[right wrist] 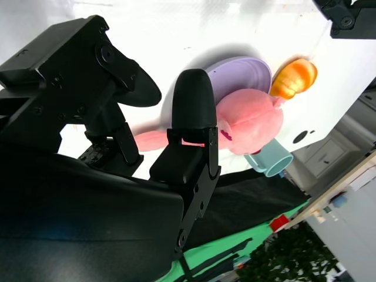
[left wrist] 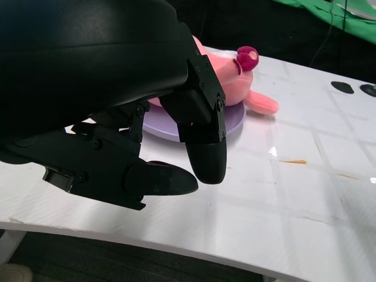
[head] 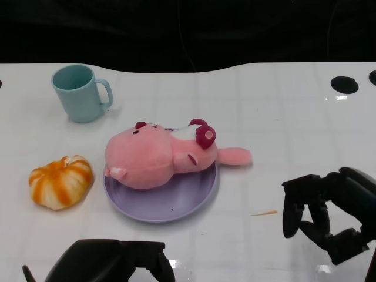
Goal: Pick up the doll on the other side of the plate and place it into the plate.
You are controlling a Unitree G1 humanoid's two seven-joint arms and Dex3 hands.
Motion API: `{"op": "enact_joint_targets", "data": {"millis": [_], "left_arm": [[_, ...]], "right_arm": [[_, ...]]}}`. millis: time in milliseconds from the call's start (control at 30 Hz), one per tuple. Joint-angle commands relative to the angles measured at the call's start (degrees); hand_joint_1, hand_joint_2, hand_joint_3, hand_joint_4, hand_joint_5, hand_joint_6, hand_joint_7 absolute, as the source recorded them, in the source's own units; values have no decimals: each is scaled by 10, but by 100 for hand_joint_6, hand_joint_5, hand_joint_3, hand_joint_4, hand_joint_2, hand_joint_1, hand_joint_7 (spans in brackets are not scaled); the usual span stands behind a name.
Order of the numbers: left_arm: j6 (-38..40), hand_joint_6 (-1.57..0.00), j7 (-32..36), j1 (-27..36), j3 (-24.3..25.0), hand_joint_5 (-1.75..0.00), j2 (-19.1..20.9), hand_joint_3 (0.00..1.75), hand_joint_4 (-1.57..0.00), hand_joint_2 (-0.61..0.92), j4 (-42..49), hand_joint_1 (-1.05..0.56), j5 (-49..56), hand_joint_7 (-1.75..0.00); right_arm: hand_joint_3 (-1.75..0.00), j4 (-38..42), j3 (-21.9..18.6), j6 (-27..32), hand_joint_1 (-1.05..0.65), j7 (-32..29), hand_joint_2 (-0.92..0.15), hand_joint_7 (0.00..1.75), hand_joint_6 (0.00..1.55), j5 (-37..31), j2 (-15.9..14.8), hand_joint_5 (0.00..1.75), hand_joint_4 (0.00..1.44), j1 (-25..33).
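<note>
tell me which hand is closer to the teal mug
Left. The left hand sits at the near table edge, on the same side as the teal mug, with the pumpkin between. The right hand is off across the table, past the plate.

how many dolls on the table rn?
1. The pink doll lies on the purple plate, one limb hanging over the rim on the robot's right. Nearby are only a teal mug and an orange pumpkin toy.
</note>
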Motion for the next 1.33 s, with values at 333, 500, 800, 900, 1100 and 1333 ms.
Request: {"op": "enact_joint_targets", "data": {"millis": [333,500,800,900,1100,1333], "left_arm": [[-10,-76,8,-2,14,-154,8,33,-66,92,11,-27,-12,-84],[-13,-76,12,-5,16,-155,7,33,-67,92,19,-27,-15,-84],[-21,-77,16,-9,24,-153,9,34,-65,92,31,-27,-27,-82],[-23,-77,17,-8,27,-154,12,34,-65,92,30,-27,-30,-82],[-19,-76,12,-6,29,-159,14,35,-63,92,24,-27,-32,-82],[-13,-72,5,-6,35,-164,16,37,-59,92,25,-28,-40,-90]], "right_arm": [[-136,91,5,-58,2,-48,-33,158,73,-23,16,175,89,-11],[-138,119,12,-69,-2,-48,-32,164,72,-33,14,175,90,-22],[-137,120,27,-69,-3,-51,-30,165,73,-53,17,175,94,-25],[-136,116,28,-67,-3,-50,-29,164,74,-54,18,175,94,-23],[-136,108,31,-62,-4,-49,-29,161,75,-60,16,175,92,-22],[-136,110,31,-48,-5,-45,-30,160,76,-55,17,175,93,-26]]}}
